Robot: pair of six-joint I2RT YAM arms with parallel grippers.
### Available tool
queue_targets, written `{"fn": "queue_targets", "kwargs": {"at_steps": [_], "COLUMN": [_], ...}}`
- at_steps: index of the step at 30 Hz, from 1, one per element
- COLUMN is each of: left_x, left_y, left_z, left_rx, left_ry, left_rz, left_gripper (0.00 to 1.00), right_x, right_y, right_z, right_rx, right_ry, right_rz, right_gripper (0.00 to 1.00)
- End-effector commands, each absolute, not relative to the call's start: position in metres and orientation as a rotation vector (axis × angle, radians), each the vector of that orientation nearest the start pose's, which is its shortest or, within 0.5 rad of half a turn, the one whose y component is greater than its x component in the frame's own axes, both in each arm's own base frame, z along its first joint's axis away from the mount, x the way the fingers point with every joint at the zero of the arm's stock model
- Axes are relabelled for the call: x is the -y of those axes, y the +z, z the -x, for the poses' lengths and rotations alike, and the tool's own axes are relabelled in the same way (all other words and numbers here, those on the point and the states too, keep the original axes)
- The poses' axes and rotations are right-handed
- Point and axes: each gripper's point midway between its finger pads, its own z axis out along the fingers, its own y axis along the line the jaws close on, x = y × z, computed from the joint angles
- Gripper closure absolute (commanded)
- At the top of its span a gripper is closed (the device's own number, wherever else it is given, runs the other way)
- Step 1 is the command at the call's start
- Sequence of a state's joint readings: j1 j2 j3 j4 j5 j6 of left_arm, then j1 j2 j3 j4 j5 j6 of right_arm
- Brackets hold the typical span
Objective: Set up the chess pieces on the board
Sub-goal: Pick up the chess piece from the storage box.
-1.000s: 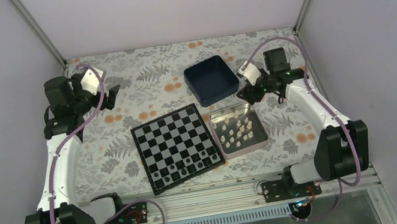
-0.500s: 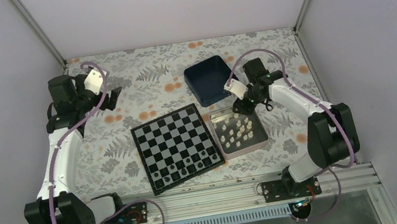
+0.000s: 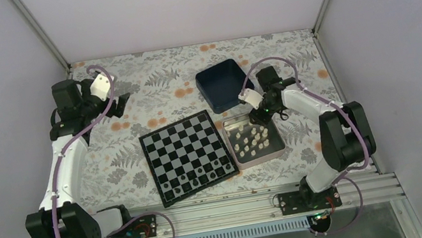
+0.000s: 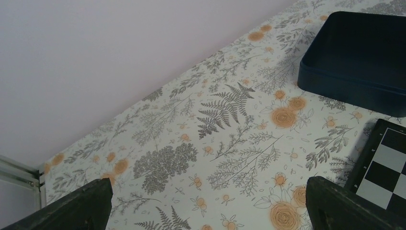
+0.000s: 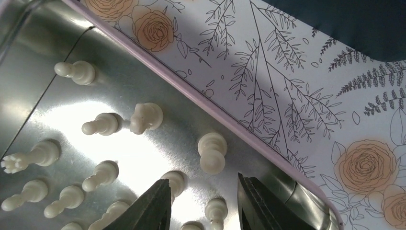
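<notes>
Top view: right pincer (image 3: 258, 117) low over far edge of silver tin (image 3: 265, 158), chess pieces (image 3: 250, 141) loose inside, just nearside of tips. Board (image 3: 186, 155) to its left, on counter (image 3: 144, 85). Left pincer (image 3: 121, 101) hovering well apart.
Left wrist: fingers (image 4: 72, 206) spread wide, released.
Right wrist: fingers (image 5: 153, 206) close-set, several pieces in gap. None gripped yet.

Top external: high above near edge, facing down over whole table (image 3: 151, 84). Left wrist: raised, oblique across far-left part — shares blue box (image 4: 344, 84), board (image 4: 383, 163) corner with top. Right wrist: close-up, into tin (image 5: 38, 96).
</notes>
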State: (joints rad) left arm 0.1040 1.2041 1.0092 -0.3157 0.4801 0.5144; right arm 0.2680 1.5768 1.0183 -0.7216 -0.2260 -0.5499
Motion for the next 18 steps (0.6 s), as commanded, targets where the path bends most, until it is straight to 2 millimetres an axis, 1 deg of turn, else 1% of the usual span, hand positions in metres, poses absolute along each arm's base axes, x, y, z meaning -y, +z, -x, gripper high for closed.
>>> {"fn": "queue_targets", "kwargs": {"at_steps": [1,9,14,18], "left_x": [0.043,0.043,0.045,0.046], "left_y": [0.268,0.265,0.263,0.262], "left_z": [-0.382,-0.383,-0.383,-0.384], "left_rx": [-1.867,-1.869,-1.868,-1.868], "left_ry": [-0.114,-0.115,-0.125,-0.133], "left_rz": [-0.716,-0.723,-0.732,-0.738], "left_gripper": [0.0,0.0,0.0,0.0], "right_x": [-0.128,-0.133,-0.136,-0.139], "right_y": [0.059,0.057,0.047,0.046], "right_z": [-0.312,-0.323,-0.32,-0.319], "right_rx": [-2.564,-2.545,-2.565,-2.557], "right_ry": [0.255,0.256,0.267,0.264], "right_rz": [1.154,1.138,1.156,1.164], "right_gripper": [0.63,0.63,0.63,0.65]}}
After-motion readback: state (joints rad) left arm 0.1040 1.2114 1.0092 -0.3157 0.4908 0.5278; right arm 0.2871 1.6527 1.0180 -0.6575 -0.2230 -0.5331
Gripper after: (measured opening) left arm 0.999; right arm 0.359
